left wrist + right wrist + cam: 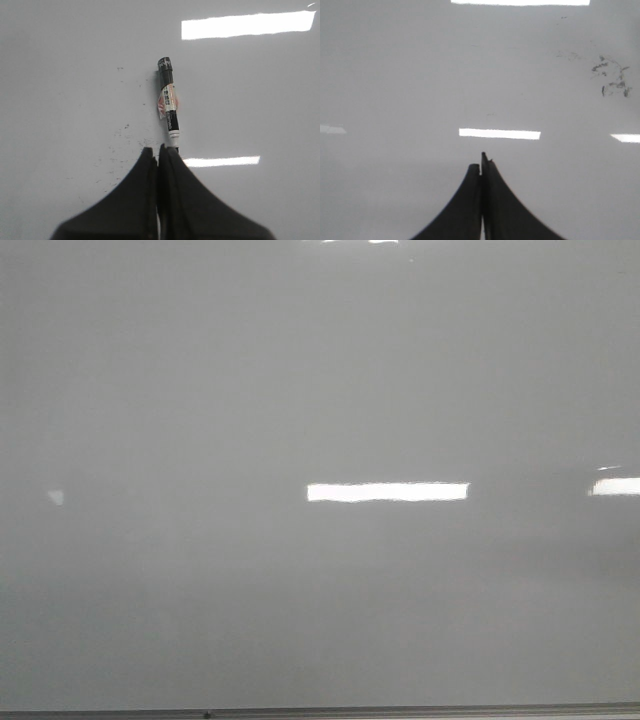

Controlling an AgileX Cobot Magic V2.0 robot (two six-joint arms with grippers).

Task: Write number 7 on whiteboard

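Glossy pale grey fills almost all we see from the front: the whiteboard [200,390] spans the view, and a thin grey metal edge [320,712] runs along it at six o'clock. A bright light reflection [387,492] lies just past the centre toward four o'clock, a second one [615,486] sits at three o'clock on the border, and a small pale smudge [56,497] shows at nine o'clock. We find no drawn digit on the board from this camera, and neither arm appears there.

In the left wrist view, the left gripper [159,155] has its dark fingers [135,200] pressed together just short of the lower end of a black marker [168,102]. The marker reaches away from the fingertips over the board surface [60,75], its black cap end farthest from the claw, with a white label and a pinkish band around the middle of the barrel. Faint dark specks [122,135] are scattered on the board just beside the marker.

In the right wrist view, the right gripper [481,167] has its fingers [505,210] together, with nothing that we can see between them. It faces the board [395,75], where a patch of grey smeared ink traces [612,77] lies well apart from the fingertips. We cannot read those traces as any number.
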